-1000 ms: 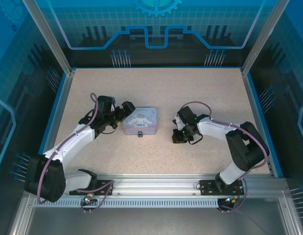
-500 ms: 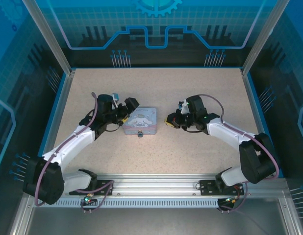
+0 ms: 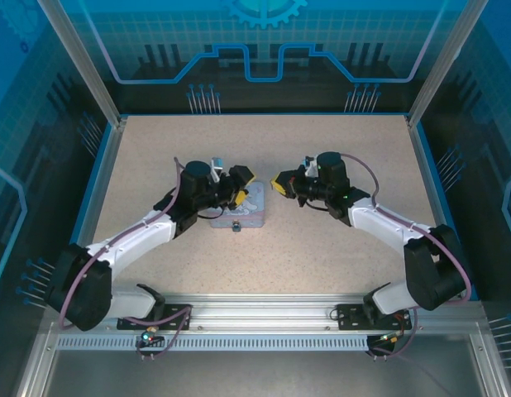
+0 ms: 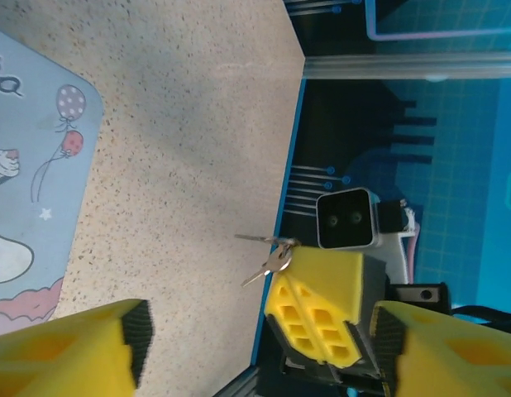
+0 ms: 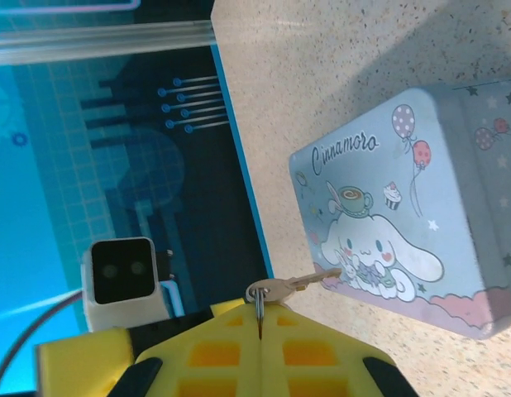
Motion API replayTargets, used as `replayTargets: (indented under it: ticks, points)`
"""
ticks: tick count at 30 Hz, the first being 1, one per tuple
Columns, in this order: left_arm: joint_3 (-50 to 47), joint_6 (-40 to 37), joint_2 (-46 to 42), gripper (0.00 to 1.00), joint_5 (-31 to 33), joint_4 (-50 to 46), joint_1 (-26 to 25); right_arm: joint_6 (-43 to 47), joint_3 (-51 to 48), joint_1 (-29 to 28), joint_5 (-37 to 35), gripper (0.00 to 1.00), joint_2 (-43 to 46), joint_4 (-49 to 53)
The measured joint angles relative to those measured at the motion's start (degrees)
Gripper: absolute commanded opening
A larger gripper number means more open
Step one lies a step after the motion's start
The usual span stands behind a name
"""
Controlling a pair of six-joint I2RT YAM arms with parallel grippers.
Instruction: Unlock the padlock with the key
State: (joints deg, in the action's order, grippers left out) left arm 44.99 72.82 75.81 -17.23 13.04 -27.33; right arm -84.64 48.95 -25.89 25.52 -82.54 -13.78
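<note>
Two robot arms meet over a speckled bench (image 3: 371, 141). The right tool (image 3: 280, 184) is pressed closed on the ring of the small grey key (image 5: 293, 284), so the blade juts out free, probably to keep it clear for the keyhole. The left tool (image 3: 245, 187) is spread wide and empty above a pastel tin (image 5: 396, 248), likely ready to take the key. The padlock (image 3: 236, 225), tiny and dark, sits at the tin's near edge. The overhead view gives the padlock's place. The right wrist view shows the grip on the key close up. The left wrist view shows the key hanging from the opposite yellow pads (image 4: 317, 306).
</note>
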Motion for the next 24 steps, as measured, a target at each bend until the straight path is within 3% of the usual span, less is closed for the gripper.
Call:
replayTargets:
  ticks: [12, 24]
  points:
    - [3.21, -16.81, 4.35, 0.38, -2.12, -0.17, -1.09, -6.91, 1.46, -0.87, -3.74, 0.0, -1.49, -0.76]
    - [3.34, -25.88, 9.07, 0.35, -4.83, 3.58, -1.36, -8.17, 2.54, -1.84, -4.28, 0.0, -1.81, -0.61]
